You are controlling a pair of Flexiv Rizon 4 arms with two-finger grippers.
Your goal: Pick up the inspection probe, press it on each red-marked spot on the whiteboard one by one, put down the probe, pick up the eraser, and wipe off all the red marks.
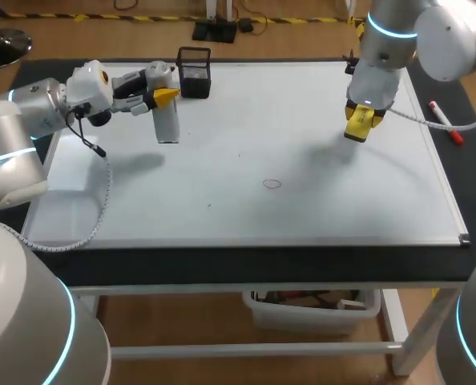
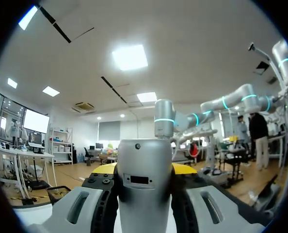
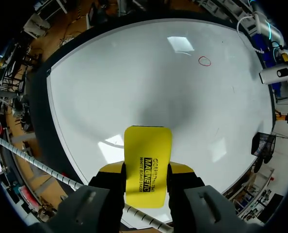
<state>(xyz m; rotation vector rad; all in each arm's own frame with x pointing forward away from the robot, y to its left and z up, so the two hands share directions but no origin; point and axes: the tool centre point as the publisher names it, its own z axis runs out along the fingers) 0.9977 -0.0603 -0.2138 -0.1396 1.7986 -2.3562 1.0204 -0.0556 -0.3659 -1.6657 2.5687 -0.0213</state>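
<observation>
Eraser (image 3: 148, 160) clamped in right gripper (image 3: 146, 171) over whiteboard (image 1: 262, 152); probe (image 2: 145, 184) clamped in left gripper (image 2: 144, 169)

The whiteboard (image 1: 222, 200) lies on the table (image 1: 246, 261), with a mesh holder (image 1: 194, 72) at its back left. Just beside the holder, the left claw (image 1: 164, 96) grips the inspection probe (image 1: 167, 124). The right claw (image 1: 360, 116) grips the eraser (image 3: 148, 155) over the back right. A circle mark (image 1: 272, 184) lies mid-board, and a marker (image 1: 445, 122) lies right of the board.
</observation>
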